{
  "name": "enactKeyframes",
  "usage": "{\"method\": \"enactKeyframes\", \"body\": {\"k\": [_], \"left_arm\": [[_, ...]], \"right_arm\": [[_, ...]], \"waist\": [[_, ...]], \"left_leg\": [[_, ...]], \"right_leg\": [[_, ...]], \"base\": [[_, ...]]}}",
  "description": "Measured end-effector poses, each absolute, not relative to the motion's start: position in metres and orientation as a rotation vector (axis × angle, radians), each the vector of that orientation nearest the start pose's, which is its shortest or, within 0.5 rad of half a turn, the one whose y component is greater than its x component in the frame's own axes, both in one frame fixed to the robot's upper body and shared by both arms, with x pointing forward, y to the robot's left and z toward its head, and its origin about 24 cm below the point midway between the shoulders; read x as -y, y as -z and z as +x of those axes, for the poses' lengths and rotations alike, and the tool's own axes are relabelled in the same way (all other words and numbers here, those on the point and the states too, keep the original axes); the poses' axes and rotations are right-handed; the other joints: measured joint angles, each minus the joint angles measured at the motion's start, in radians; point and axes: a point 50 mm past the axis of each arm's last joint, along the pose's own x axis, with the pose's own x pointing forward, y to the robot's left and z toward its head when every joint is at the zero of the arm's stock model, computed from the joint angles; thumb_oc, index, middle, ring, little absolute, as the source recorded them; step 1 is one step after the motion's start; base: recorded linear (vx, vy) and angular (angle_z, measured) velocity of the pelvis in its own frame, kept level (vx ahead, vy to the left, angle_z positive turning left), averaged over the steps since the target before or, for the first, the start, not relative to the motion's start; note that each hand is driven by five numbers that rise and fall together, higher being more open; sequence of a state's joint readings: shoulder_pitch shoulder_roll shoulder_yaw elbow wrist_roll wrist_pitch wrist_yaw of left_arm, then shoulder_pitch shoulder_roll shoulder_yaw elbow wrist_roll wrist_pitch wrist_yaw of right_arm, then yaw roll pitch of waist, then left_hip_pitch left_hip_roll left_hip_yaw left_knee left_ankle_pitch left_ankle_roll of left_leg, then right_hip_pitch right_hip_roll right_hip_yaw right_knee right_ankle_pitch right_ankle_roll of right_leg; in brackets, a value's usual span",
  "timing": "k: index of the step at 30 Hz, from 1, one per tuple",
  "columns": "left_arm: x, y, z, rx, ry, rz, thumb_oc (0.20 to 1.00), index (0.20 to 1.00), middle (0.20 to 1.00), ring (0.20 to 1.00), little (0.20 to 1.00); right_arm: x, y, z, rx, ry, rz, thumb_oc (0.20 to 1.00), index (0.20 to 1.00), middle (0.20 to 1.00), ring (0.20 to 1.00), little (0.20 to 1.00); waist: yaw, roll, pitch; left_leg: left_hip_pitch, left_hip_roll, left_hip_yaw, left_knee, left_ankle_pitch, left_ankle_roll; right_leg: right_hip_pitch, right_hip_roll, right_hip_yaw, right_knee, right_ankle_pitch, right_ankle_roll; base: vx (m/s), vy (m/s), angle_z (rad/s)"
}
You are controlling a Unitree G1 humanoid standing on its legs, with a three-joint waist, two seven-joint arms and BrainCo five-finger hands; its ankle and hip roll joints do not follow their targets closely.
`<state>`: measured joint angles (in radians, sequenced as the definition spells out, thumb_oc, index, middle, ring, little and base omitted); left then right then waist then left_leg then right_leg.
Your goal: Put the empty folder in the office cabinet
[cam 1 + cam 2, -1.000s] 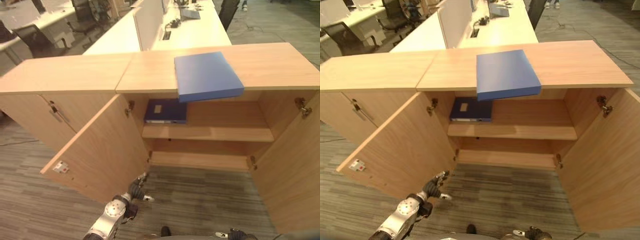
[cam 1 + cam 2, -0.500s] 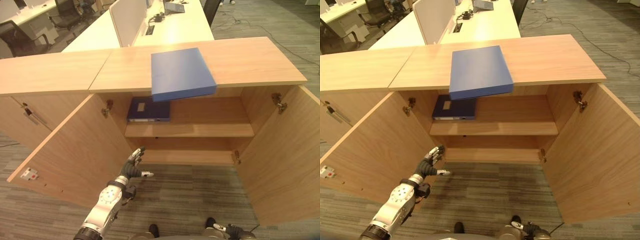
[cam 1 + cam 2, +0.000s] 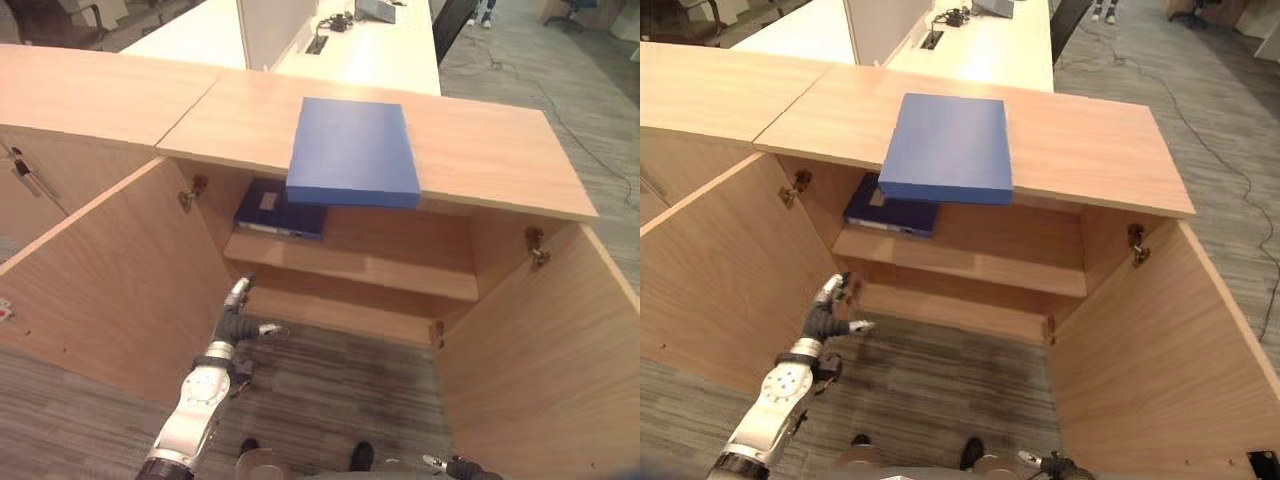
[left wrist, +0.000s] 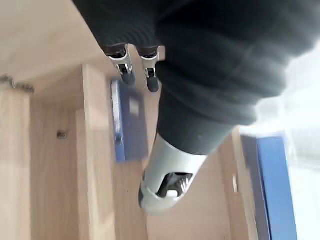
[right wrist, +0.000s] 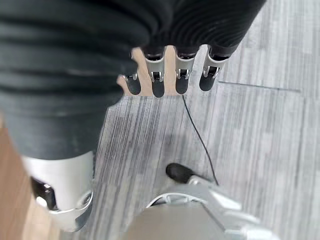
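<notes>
Left hand (image 3: 238, 318) is hovering open and empty at seven o'clock; blue folder (image 3: 352, 152) is overhanging the cabinet top (image 3: 480, 150), risking a slide-off if nudged during reaching.

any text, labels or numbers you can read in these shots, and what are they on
No text can be read.
Pale label on the dark blue binder lying on the upper shelf of the open wooden cabinet: too small and blurred to read.
Flat blue folder on the cabinet top: plain cover, no print visible.
Left hand, low before the shelves: no markings.
</notes>
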<state>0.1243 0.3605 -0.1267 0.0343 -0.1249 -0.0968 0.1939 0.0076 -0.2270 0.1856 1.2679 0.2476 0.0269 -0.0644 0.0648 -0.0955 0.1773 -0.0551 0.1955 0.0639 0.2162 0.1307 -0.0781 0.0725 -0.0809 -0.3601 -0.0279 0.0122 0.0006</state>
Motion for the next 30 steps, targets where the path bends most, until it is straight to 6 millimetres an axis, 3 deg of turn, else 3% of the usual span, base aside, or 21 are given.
{"method": "enactKeyframes", "body": {"k": [2,4,9,16,18,20,23,28,30], "left_arm": [[-0.209,-0.019,0.221,-0.078,-0.111,0.236,1.0,1.0,1.0,1.0,1.0],[-0.215,-0.016,0.214,-0.096,-0.141,0.233,1.0,1.0,1.0,1.0,1.0],[-0.232,-0.029,0.211,-0.039,-0.248,0.245,1.0,1.0,1.0,1.0,1.0],[-0.238,-0.088,0.228,0.257,-0.341,0.565,1.0,1.0,1.0,1.0,1.0],[-0.23,-0.113,0.237,0.394,-0.324,0.654,1.0,1.0,1.0,1.0,1.0],[-0.223,-0.121,0.24,0.443,-0.306,0.672,1.0,1.0,1.0,1.0,1.0],[-0.175,-0.149,0.263,0.638,-0.095,0.785,1.0,1.0,1.0,1.0,1.0],[-0.143,-0.164,0.27,0.762,0.001,0.805,1.0,1.0,1.0,1.0,1.0],[-0.135,-0.165,0.272,0.788,0.027,0.829,1.0,1.0,1.0,1.0,1.0]], "right_arm": [[0.233,0.167,0.068,-1.306,0.213,-0.137,1.0,1.0,1.0,1.0,1.0],[0.238,0.167,0.061,-1.325,0.226,-0.148,1.0,1.0,1.0,1.0,1.0],[0.23,0.169,0.058,-1.334,0.216,-0.13,1.0,1.0,1.0,1.0,1.0],[0.226,0.17,0.057,-1.327,0.208,-0.144,1.0,1.0,1.0,1.0,1.0],[0.225,0.171,0.051,-1.343,0.203,-0.152,1.0,1.0,1.0,1.0,1.0],[0.224,0.171,0.05,-1.345,0.194,-0.159,1.0,1.0,1.0,1.0,1.0],[0.226,0.171,0.054,-1.349,0.164,-0.211,1.0,1.0,1.0,1.0,1.0],[0.225,0.169,0.063,-1.321,0.142,-0.232,1.0,1.0,1.0,1.0,1.0],[0.227,0.169,0.063,-1.321,0.149,-0.241,1.0,1.0,1.0,1.0,1.0]], "waist": [[0.003,-0.002,-0.003],[0.008,0.021,0.009],[0.014,0.035,0.009],[0.029,0.037,-0.011],[0.023,0.052,-0.039],[0.017,0.05,-0.064],[-0.009,0.057,-0.085],[-0.089,0.089,-0.119],[-0.089,0.097,-0.124]], "left_leg": [[-0.009,-0.044,-0.016,-0.022,-0.017,-0.004],[0.01,-0.099,-0.013,-0.085,-0.022,0.006],[0.071,-0.103,-0.031,-0.211,-0.032,0.0],[0.133,-0.124,-0.01,-0.292,-0.069,0.016],[0.14,-0.136,-0.003,-0.307,-0.074,0.021],[0.145,-0.139,0.007,-0.307,-0.078,0.027],[0.165,-0.143,0.016,-0.307,-0.074,0.036],[0.177,-0.142,0.043,-0.307,-0.076,0.036],[0.183,-0.14,0.054,-0.306,-0.077,0.037]], "right_leg": [[0.001,-0.015,-0.003,0.003,-0.004,-0.007],[-0.003,-0.015,0.001,0.012,-0.003,-0.007],[-0.003,0.0,0.018,-0.017,0.02,0.036],[0.027,-0.01,0.049,-0.065,0.059,0.068],[0.031,-0.02,0.058,-0.064,0.061,0.072],[0.027,-0.028,0.071,-0.065,0.062,0.073],[0.037,-0.028,0.08,-0.065,0.064,0.076],[0.034,-0.024,0.108,-0.066,0.067,0.074],[0.034,-0.021,0.119,-0.066,0.069,0.072]], "base": [[0.01,-0.017,0.13],[0.07,0.019,0.02],[0.11,0.037,0.01],[0.06,0.041,-0.06],[0.05,0.052,-0.11],[0.09,0.084,-0.13],[0.08,0.075,-0.1],[0.03,0.043,-0.18],[0.04,0.046,-0.14]]}}
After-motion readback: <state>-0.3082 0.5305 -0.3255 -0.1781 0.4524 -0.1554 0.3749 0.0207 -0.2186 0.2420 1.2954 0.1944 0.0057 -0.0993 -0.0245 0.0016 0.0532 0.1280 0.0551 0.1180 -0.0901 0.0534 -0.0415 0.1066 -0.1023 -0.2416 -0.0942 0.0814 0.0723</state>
